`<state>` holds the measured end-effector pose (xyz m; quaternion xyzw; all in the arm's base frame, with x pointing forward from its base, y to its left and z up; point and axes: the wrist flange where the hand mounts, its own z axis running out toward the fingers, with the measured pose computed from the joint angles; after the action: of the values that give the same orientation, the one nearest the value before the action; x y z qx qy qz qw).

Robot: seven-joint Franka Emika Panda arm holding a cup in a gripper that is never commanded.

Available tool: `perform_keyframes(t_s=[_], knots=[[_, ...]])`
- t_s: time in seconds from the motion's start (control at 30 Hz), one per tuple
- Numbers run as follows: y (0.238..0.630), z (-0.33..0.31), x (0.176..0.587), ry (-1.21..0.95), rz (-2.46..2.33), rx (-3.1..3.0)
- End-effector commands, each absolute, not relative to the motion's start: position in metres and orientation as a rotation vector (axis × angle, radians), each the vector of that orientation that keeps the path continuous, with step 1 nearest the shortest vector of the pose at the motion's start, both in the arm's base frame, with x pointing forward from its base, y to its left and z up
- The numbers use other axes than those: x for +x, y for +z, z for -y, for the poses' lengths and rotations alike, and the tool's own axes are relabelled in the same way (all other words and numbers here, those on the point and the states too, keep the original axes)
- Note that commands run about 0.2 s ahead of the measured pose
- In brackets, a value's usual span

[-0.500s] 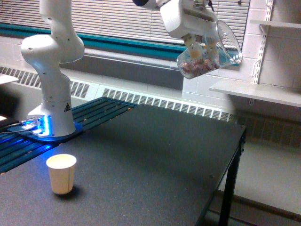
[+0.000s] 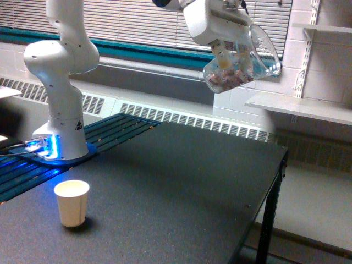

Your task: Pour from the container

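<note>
At the top of the frame, right of centre, I had the gripper [image 2: 234, 48] closed on the container [image 2: 242, 66], its jaws clamped against the clear wall. The container hung high above the tabletop [image 2: 181, 181], tipped with its wide mouth angled up toward the upper right, the pinkish-white pieces settled in its lower end. The paper cup [image 2: 72, 202] stood upright at the lower left of the frame, well apart from the container and nowhere beneath it.

By my reckoning the pour itself had not begun; this was the carry. To do it well I would have kept the mouth raised while crossing toward the lower left, brought the container down until its lip sat just above the cup's rim, then rolled the wrist slowly. The mouth looked wider than the cup, so I judged a fast tilt likely to scatter pieces across the tabletop.
</note>
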<state>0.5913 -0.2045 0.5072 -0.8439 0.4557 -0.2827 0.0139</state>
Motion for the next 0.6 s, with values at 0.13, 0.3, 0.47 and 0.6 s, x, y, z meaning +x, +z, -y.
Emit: perform_keyframes(t_s=[0.13,0.3,0.47,0.6], knots=[[0.491,0.217,0.572,-0.894,-1.414,-2.652],[0.467,0.228,0.554,-0.879,-1.421,-2.683],[0.448,0.241,0.532,-0.877,-1.429,-2.723],[0.432,0.254,0.512,-0.868,-1.437,-2.76]])
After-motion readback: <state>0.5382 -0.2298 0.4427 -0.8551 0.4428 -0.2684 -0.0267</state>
